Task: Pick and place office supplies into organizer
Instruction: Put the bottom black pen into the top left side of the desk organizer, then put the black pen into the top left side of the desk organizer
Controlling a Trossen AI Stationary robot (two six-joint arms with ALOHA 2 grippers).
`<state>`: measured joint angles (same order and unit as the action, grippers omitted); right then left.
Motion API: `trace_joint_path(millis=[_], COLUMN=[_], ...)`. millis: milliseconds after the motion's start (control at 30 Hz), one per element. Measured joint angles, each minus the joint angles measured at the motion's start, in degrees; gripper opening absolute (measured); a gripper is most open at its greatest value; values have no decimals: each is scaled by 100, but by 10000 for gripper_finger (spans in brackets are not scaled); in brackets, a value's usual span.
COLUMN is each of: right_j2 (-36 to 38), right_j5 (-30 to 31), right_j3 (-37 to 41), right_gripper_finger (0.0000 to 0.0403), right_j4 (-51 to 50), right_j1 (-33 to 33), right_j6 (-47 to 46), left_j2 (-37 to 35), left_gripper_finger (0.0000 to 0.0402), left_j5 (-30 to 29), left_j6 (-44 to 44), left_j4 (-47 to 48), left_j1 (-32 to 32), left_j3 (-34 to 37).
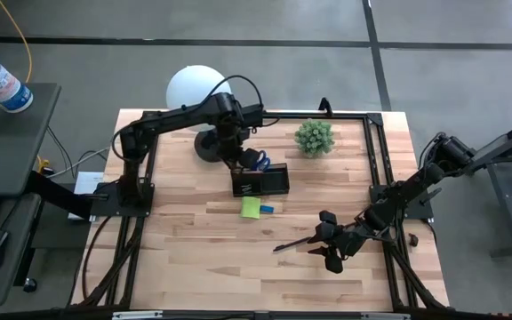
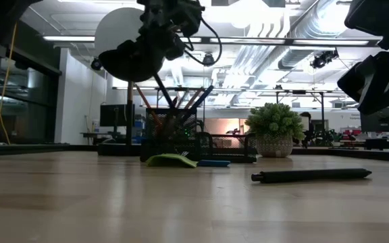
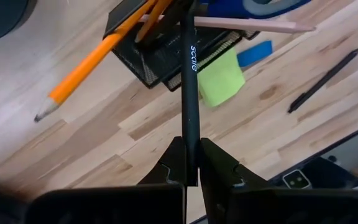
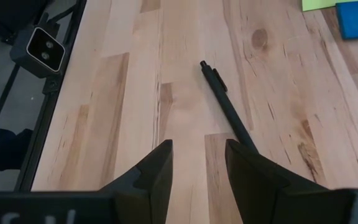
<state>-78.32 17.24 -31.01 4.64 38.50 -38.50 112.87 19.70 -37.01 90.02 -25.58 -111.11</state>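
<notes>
The left hand (image 3: 190,163) is clenched on a black pen (image 3: 190,81), holding it over the organizer (image 1: 260,182), a dark mesh box at the far middle of the tabletop (image 1: 194,249); the pen's lower end already reaches in among the orange pencils (image 3: 98,59) leaning in the same compartment. The blue-handled scissors (image 1: 258,160) show at the organizer's far edge. To finish this step well, I judge the pen should go straight down along its own axis until its tip rests on the floor of the compartment, and only then should the fingers let go, since a release from higher could let it tip against the pencils or bounce out. The lime-green sticky-note pad (image 1: 251,207) and the small blue block (image 1: 267,209) lie just beside the organizer on its near side, close together, so the descent should stay clear of them. The right hand (image 4: 197,165) hovers released over the near right of the tabletop, with a second black pen (image 4: 229,109) lying flat just ahead of its fingers and not yet gripped.
</notes>
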Motion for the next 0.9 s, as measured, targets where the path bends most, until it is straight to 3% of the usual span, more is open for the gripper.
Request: trace_joint_path(millis=[300,500,900], right_j2=[0,0,0], right_j5=[21,22,22], right_j3=[0,-1,1], right_gripper_finger=[138,138,138], right_j4=[0,0,0], right_j1=[0,0,0], right_j6=[0,-2,-2], left_j2=[255,258,258], left_gripper_finger=[1,13,163], left_j5=[-9,-340,-367], left_j6=[108,164,127], left_j4=[-1,-3,-140], left_j1=[7,9,9], left_j3=[3,4,-23])
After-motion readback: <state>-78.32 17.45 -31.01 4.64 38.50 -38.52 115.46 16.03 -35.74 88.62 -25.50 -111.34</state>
